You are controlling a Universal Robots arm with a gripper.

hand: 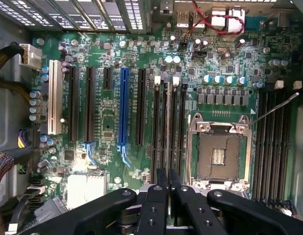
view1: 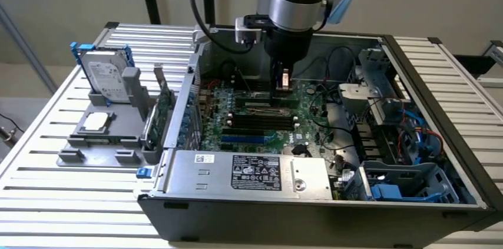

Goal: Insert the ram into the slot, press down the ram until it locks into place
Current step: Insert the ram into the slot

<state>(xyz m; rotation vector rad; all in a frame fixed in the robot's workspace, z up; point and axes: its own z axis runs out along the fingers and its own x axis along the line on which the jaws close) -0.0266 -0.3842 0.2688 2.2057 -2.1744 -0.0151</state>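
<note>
Grips, with the black gripper closed tight, one end of the long, thin green circuit-board ram, seen edge-on. Stands it upright along the narrow black plastic slot, among identical parallel sockets, just beside the square metal CPU socket. Cannot tell whether seated or locked. Risks tilting under pressure at one end, latching one clip only, or jamming if off the slot's line.

A: What colours are lying beyond the black two-fingered gripper?
B: A speckled green circuit board is spreading there, with long black plastic memory slots and one bright blue plastic slot.
A: And between its fingers?
B: The thin flat ram is showing a pale edge.
</note>
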